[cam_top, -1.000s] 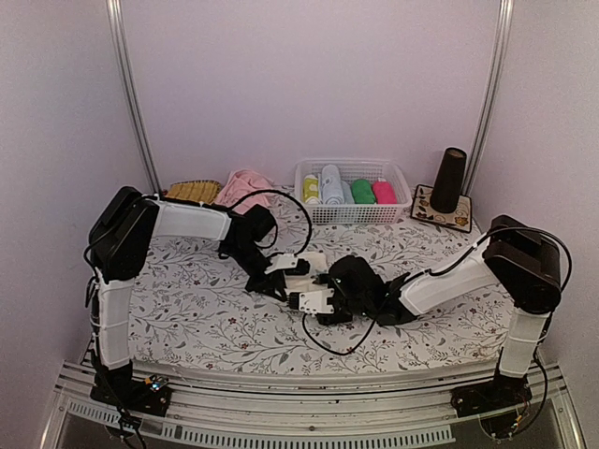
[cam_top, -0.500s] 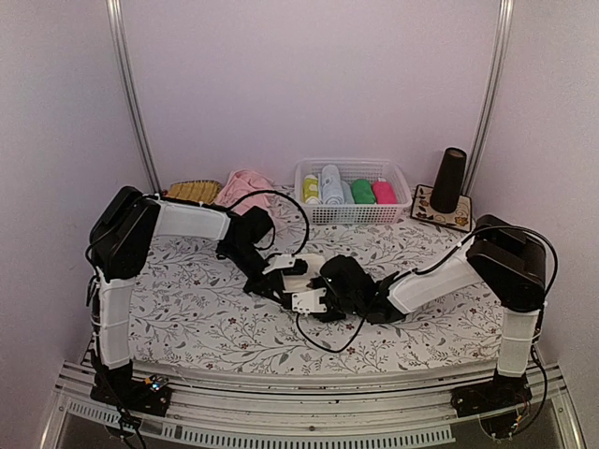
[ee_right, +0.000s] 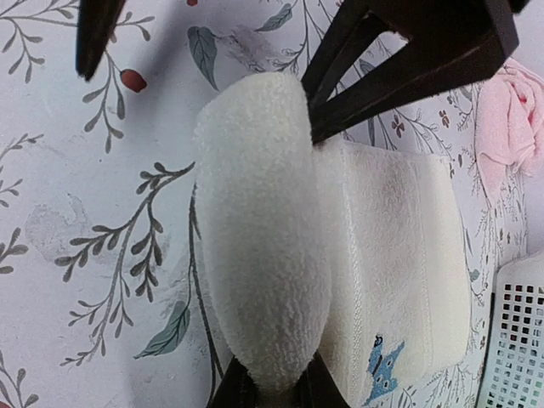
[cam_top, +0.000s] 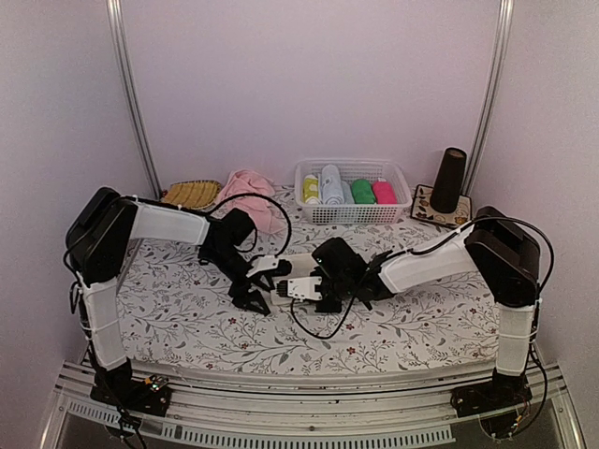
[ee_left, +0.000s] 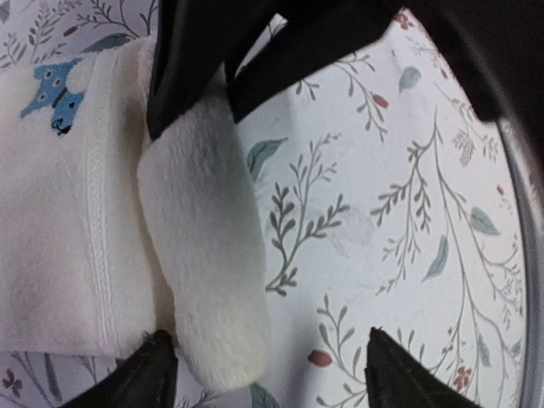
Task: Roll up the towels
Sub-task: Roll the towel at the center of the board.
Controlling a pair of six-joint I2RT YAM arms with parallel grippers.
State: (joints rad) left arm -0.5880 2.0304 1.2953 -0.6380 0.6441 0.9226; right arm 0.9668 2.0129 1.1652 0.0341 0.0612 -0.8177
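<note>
A cream towel (ee_left: 51, 221) with a small blue animal mark lies on the flowered table cloth, its edge rolled into a thick roll (ee_left: 204, 255) (ee_right: 263, 229). My right gripper (ee_right: 272, 393) is shut on the near end of that roll, which is pinched between its fingers. My left gripper (ee_left: 272, 378) stands open at the roll's other end, one finger beside the roll and the other out over bare cloth. In the top view both grippers (cam_top: 255, 301) (cam_top: 285, 288) meet mid-table over the cream towel (cam_top: 292, 266). The pink towel (cam_top: 248, 187) (ee_right: 510, 119) lies crumpled at the back.
A white basket (cam_top: 354, 215) at the back holds yellow-green, light blue, green and magenta rolls. A black cone (cam_top: 449, 180) stands on a patterned mat (cam_top: 459, 223) at the back right. A woven tray (cam_top: 192, 193) sits at the back left.
My left gripper has opened, let go of the roll and drawn back to the left. My right gripper has moved left and shut on the roll's end.
</note>
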